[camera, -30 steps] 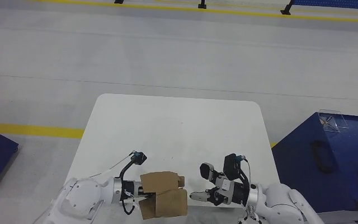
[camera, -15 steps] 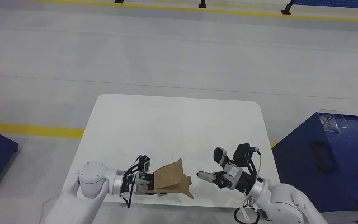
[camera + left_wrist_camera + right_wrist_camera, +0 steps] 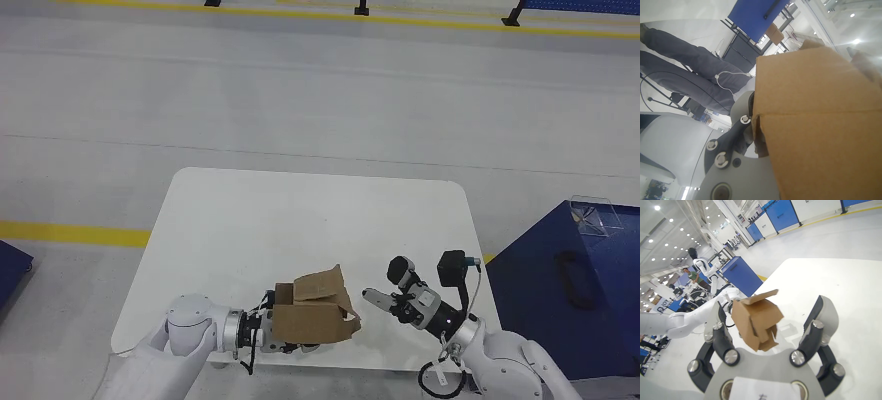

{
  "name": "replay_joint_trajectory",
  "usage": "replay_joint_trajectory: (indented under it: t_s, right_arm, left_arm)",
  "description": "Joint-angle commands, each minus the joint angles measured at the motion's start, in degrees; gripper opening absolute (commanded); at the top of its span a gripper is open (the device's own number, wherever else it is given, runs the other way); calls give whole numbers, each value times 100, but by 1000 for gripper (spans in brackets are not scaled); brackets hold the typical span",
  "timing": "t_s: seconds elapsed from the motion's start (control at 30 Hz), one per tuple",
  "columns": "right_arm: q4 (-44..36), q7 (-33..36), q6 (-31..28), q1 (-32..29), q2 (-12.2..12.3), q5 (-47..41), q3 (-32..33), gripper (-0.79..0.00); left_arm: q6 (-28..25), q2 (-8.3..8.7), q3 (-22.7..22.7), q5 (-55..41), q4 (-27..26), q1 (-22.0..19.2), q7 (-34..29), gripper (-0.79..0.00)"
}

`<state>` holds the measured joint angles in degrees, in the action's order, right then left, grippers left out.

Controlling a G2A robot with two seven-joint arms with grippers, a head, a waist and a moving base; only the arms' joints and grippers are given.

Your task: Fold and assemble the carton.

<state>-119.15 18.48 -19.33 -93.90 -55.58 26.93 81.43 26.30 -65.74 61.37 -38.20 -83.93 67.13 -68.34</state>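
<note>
Dark-linked left gripper (image 3: 268, 330) sat low over the near edge of the white surface (image 3: 300, 220), left of centre. Its fingers (image 3: 730, 136) were pinched on the left end of the carton (image 3: 315, 312). In the left wrist view one dark finger link lay against the cardboard edge, and the far finger was hidden behind the wall of the carton (image 3: 819, 117).

Carton: brown corrugated card, partly formed into a box shape. It was held by the left gripper alone, at the near edge of the surface and around its middle. It did not appear to rest on the surface, since the right wrist view showed a faint shadow on the white top beyond it. One top flap stood raised and tilted, not closed down. At the end of the carton (image 3: 757, 321) facing the right arm, small end flaps were folded partway inward and left uneven. The body sat tilted, not square to the surface edge.

Right gripper (image 3: 385, 283) was just beside the carton's right end and apart from it, with no contact visible. Its fingers (image 3: 821, 311) were spread wide, one to each side of the carton's end as the right gripper (image 3: 770, 304) faced it, holding nothing.

Farther right, off the surface, stood a blue cabinet (image 3: 560, 290).
</note>
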Motion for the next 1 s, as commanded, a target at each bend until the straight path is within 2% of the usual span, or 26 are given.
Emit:
replay_joint_trajectory:
  t_s: [0.0, 0.2, 0.3, 0.47, 0.6, 0.77, 0.97]
  right_arm:
    - [53, -120, 138, 16, -14, 438, -70, 0]
    - [347, -62, 258, 168, -63, 904, -441, 0]
    - [453, 151, 344, 280, -76, 1334, -631, 0]
    - [647, 595, 161, 481, -112, 1835, -1131, 0]
    - [716, 578, 130, 609, -169, 1844, -1461, 0]
    - [688, 227, 257, 650, -201, 1781, -1402, 0]
    - [460, -26, 282, 429, -181, 1759, -1099, 0]
  left_arm:
    - [-140, 11, 56, -114, -85, 68, 1, -785]
    - [-522, 56, 234, -167, -276, 257, 199, -785]
    - [-529, 76, 286, -227, -367, 329, 222, -785]
    - [-570, 104, 361, -328, -462, 425, 269, -785]
    - [-601, 116, 365, -391, -474, 459, 270, -785]
    - [-658, 130, 364, -391, -441, 475, 320, -785]
    - [-717, 156, 418, -376, -353, 520, 460, -785]
